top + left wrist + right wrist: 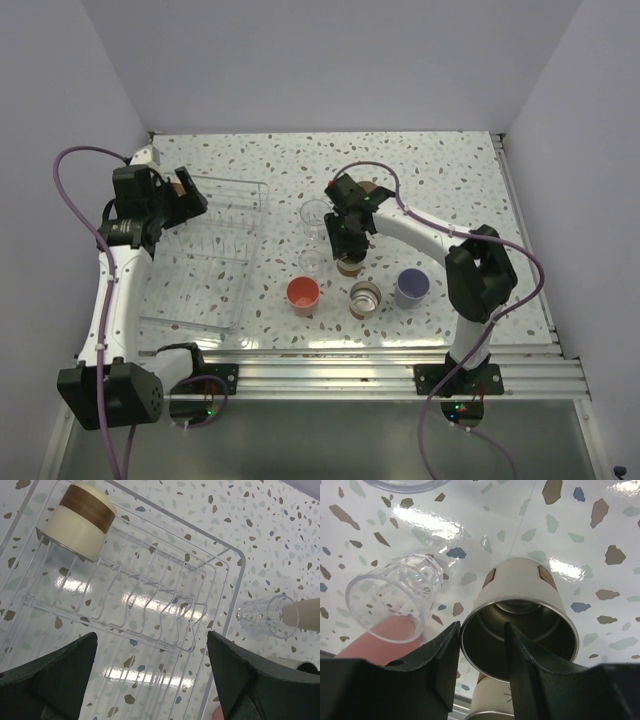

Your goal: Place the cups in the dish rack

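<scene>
The right pincer (482,630) is about half open and straddles the near wall of a cream cup with brown marks (520,595). One finger (437,660) is outside the rim and the other (522,665) reaches over the shiny mouth (a sliver of gap shows between that finger and the wall, so no firm clamp can be seen). This cup stands upright on the speckled desk (440,170), to the right of the dish rack and well apart from it.

A clear cup (395,597) stands just to its left, close to the outer finger, and the pink of the coral-red cup (303,294) shows through its glass. A second clear cup (314,213) stands farther back on the desk. Along the near side, the coral-red cup, another cream cup (365,298) and the lavender cup (412,287) form a loose row, each apart from its neighbours. The cream one is nearest the pincer.

The left pincer (152,637) is wide open and holds nothing. It hovers over the far-left part of the dish rack (150,670) without touching the ridges. One cream cup with a brown band (77,520) sits in the rack's far corner. I cannot tell whether it stands upright or lies on its side.
</scene>
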Robot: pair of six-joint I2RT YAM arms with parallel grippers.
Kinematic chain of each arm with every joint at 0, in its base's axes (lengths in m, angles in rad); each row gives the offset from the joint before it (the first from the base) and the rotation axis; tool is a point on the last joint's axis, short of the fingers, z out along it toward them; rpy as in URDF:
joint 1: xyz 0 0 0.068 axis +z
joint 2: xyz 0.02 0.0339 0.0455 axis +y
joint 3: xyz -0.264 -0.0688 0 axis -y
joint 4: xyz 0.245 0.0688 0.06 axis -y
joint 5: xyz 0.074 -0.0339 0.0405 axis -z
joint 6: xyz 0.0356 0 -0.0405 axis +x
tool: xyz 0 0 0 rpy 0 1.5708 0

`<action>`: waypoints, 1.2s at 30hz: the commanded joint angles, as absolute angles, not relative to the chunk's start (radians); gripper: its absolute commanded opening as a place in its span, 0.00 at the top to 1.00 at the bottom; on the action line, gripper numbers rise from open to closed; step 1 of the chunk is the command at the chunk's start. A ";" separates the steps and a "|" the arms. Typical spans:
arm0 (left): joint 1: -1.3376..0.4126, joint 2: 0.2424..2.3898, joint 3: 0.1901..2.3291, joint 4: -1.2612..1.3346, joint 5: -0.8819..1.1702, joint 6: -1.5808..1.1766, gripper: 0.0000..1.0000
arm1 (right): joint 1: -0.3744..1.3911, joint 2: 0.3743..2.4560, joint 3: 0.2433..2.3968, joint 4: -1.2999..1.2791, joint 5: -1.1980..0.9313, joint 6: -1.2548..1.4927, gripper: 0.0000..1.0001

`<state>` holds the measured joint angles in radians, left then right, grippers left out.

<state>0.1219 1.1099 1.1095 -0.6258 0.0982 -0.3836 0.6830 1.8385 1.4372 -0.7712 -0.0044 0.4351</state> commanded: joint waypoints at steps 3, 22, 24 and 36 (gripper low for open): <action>0.115 1.077 1.071 -0.580 0.118 -0.402 0.07 | 0.683 1.861 1.486 -0.795 0.060 0.408 0.60; 0.101 1.071 1.111 -0.499 0.268 -0.452 0.06 | 0.686 1.737 1.621 -0.948 0.127 0.391 1.00; 0.098 1.060 1.108 -0.456 0.328 -0.489 0.06 | 0.687 1.686 1.669 -0.965 0.109 0.399 1.00; 0.097 1.040 0.976 0.303 0.834 -1.024 0.01 | 0.603 1.412 1.718 -0.454 -0.412 0.723 1.00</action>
<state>0.1020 1.0580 1.0229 -0.0528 0.6518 -0.7746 0.6529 1.4868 1.7828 -0.7822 -0.1581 0.5213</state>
